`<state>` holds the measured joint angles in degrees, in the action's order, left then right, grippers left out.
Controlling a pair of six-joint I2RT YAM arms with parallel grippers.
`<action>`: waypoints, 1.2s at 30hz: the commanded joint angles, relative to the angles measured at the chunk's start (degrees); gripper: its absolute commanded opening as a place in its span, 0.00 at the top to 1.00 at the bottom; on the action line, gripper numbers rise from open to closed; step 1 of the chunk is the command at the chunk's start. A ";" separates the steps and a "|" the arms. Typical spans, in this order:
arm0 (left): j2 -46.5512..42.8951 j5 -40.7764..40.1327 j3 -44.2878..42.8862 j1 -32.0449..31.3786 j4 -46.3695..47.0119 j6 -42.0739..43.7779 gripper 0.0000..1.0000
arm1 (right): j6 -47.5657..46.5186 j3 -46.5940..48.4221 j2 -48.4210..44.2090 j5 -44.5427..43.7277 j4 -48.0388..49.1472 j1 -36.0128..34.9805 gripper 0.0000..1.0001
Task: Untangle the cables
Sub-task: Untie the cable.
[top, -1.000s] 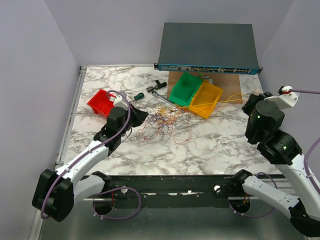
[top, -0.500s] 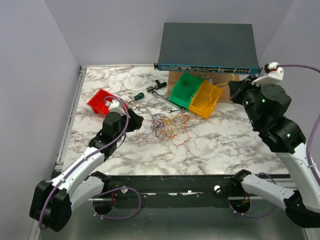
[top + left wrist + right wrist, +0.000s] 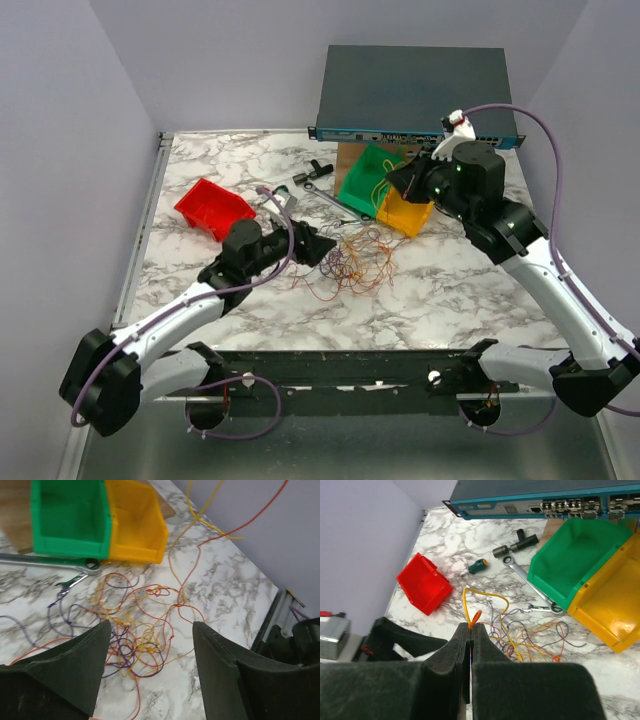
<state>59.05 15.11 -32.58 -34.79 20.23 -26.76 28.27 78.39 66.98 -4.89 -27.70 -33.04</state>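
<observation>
Two cables (image 3: 475,615), orange and yellow, pinched in shut right gripper (image 3: 471,627), held high to draw them from tangle (image 3: 355,262) on marble table (image 3: 440,290). Over tangle, left gripper (image 3: 150,630) spread wide, empty, probably to pin rest.

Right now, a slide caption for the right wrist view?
Right fingers pinch yellow and orange wires above the tangle, near a green bin.

Looks like a robotics lab test cell to me. Plain lilac walls (image 3: 230,60) box in a marble-look table (image 3: 450,290), with the left arm (image 3: 170,322) and right arm (image 3: 548,275) bolted along its near edge. There's a rack network switch (image 3: 415,95) at the back, plus red (image 3: 213,208), green (image 3: 368,180) and yellow (image 3: 405,213) parts bins, a wrench (image 3: 325,195) and a screwdriver (image 3: 478,566).
</observation>
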 commanded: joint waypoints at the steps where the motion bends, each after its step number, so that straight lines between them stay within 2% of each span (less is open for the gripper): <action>1: 7.41 10.59 -3.65 -1.84 10.68 2.03 0.35 | 2.07 2.38 0.06 4.12 3.27 0.12 0.99; 10: 21.40 11.87 -10.88 -3.63 19.11 -4.93 0.44 | 4.65 3.47 0.34 6.43 4.59 0.08 0.99; 15: 28.10 13.62 -14.95 -4.45 24.25 -8.19 0.45 | 4.82 2.85 0.18 7.42 4.57 0.08 0.99; 19: 32.28 12.44 -18.45 -4.99 23.94 -8.43 0.49 | 5.22 1.39 -0.98 7.24 5.59 0.14 0.99; 21: 33.80 12.00 -19.80 -5.08 24.26 -8.73 0.61 | 5.46 1.02 -1.28 7.55 5.64 0.08 0.99; 24: 35.72 12.52 -20.98 -5.08 26.80 -10.33 1.00 | 5.82 0.17 -0.94 9.05 5.47 0.10 0.99; 25: 35.91 12.65 -21.11 -5.04 27.30 -10.68 1.00 | 5.85 -0.26 -0.75 9.46 5.34 0.08 0.99; 26: 35.77 12.83 -20.84 -5.01 28.02 -11.00 1.00 | 5.77 -0.77 -0.64 9.86 5.15 0.07 0.91; 27: 35.35 13.09 -20.22 -5.02 28.39 -11.11 1.00 | 5.43 -1.22 -0.46 9.93 4.75 0.08 0.72; 28: 34.44 13.26 -19.06 -4.99 28.60 -11.03 1.00 | 5.00 -1.90 -0.62 9.46 4.24 0.12 0.48; 29: 33.47 13.40 -17.74 -4.95 28.77 -11.03 1.00 | 4.60 -2.87 -0.89 8.74 3.58 0.12 0.32; 30: 32.36 13.70 -15.89 -4.86 29.06 -11.14 1.00 | 3.78 -4.31 -1.66 7.36 3.04 0.09 0.21; 36: 25.52 16.58 -7.03 -3.77 32.26 -14.29 1.00 | 0.62 -15.99 -8.30 -2.18 2.04 0.08 0.18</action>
<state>89.89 28.05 -43.64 -39.38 48.16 -38.59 31.68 68.36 63.11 -0.60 -23.70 -33.04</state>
